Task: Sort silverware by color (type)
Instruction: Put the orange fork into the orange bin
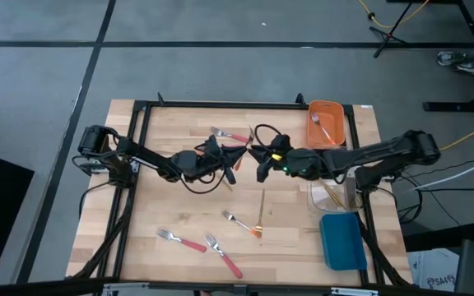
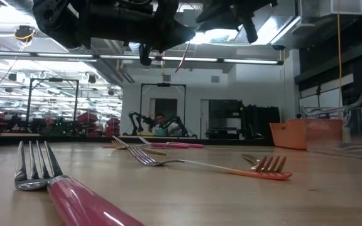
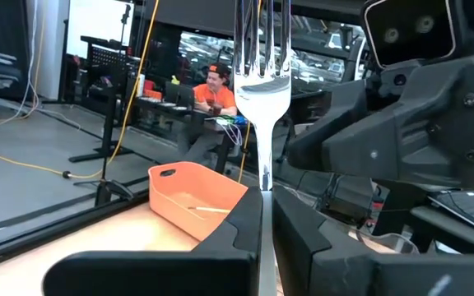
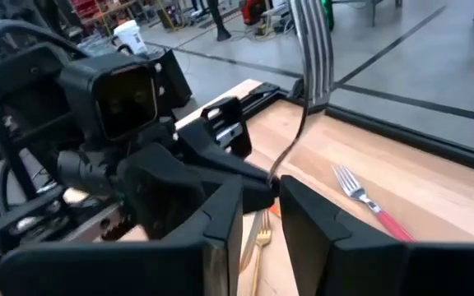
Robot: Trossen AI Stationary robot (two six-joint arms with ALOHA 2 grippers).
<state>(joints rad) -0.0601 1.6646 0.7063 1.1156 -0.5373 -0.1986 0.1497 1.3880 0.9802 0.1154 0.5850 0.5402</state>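
Note:
A silver-headed fork [image 3: 262, 74] stands tines up above the middle of the table, with my left gripper [image 3: 266, 201] shut on it; its handle is hidden. My right gripper [image 4: 262, 193] faces it from the table's right, open, its fingertips just short of the fork's lower stem [image 4: 280, 160]. In the high view the two grippers, left [image 1: 235, 158] and right [image 1: 260, 163], almost meet. Loose on the wood lie two pink-handled forks [image 1: 179, 240] [image 1: 223, 255], an orange-handled fork [image 1: 241, 222], a gold one [image 1: 262, 210] and a pink-handled fork [image 1: 230, 134] at the far side. My left gripper pinches the fork's stem [image 3: 263, 185] just below the head between its two fingers. It comes level from the table's left, and the fork stands across the fingers, rising above them. The fork is lifted clear of the table, tines upward.
An orange bin [image 1: 326, 123] with a fork in it stands at the far right, a clear bin [image 1: 336, 196] with gold pieces below it, and a blue bin [image 1: 342, 240] at the near right. A person [image 3: 216, 90] sits in the room beyond.

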